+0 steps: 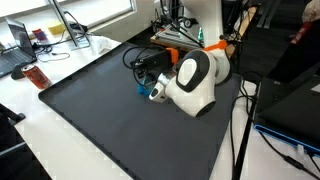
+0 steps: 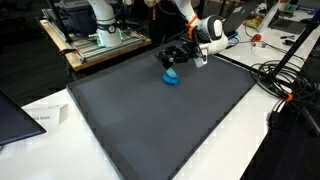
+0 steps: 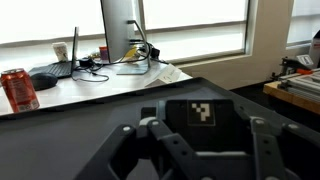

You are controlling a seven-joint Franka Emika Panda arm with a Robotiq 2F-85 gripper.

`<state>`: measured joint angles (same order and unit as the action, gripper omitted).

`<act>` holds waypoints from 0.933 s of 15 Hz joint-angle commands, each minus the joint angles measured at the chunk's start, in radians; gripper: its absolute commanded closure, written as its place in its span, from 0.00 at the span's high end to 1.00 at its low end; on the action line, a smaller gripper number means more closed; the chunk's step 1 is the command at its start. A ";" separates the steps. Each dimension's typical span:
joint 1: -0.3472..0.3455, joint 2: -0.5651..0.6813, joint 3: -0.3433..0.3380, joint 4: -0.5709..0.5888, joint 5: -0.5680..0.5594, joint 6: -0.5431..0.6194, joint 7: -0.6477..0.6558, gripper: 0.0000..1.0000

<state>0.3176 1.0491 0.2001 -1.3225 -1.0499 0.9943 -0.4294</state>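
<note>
Wrist view, partly open claw, unreadable red can

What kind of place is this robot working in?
Most likely a robotics lab or office workspace. A desk by the windows carries a monitor, tangled cables and a red drink can, and a laptop sits beside the dark mat-covered table.

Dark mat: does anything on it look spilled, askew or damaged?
Nothing stands out. The mat lies flat and unmarked; only a small blue object rests on it, near the hand. The red can stands upright.
</note>
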 commanded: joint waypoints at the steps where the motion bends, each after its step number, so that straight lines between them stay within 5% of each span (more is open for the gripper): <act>1: -0.012 0.096 0.046 0.092 0.093 0.042 -0.010 0.35; 14: -0.024 0.119 0.044 0.174 0.199 0.051 0.010 0.35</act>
<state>0.3024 1.0835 0.2006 -1.2181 -0.9340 0.9670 -0.4289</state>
